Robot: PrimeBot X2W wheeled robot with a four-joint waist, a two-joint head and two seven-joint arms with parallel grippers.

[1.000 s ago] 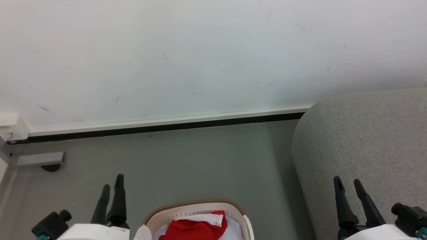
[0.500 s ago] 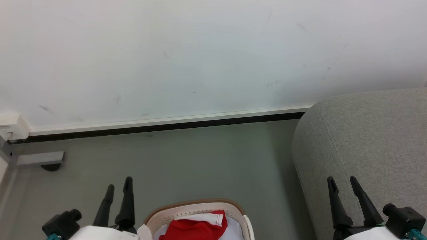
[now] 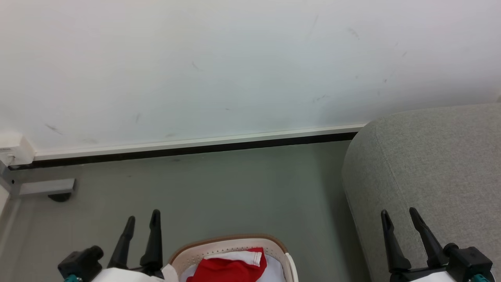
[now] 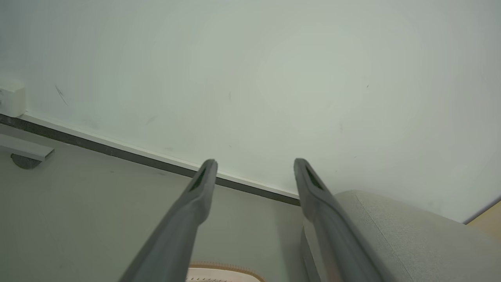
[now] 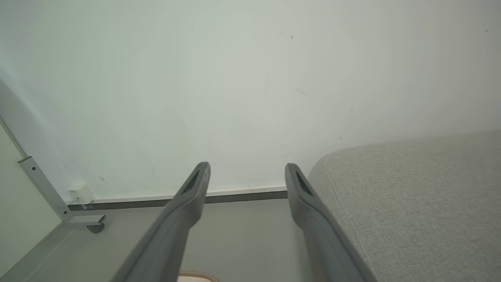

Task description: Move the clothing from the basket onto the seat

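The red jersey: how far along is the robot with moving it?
Nothing looks done: the bright red and white jersey lies in the cream perforated plastic basket. Nothing is in hand: the left fingers and right fingers are spread and empty. Left: lift it onto the light grey fabric seat.

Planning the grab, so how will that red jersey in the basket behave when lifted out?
The jersey lies crumpled in folds, so it is probably floppy and will hang from any pinch point. It looks like thin fabric, likely light for its size. Trailing parts may drag over the basket rim.
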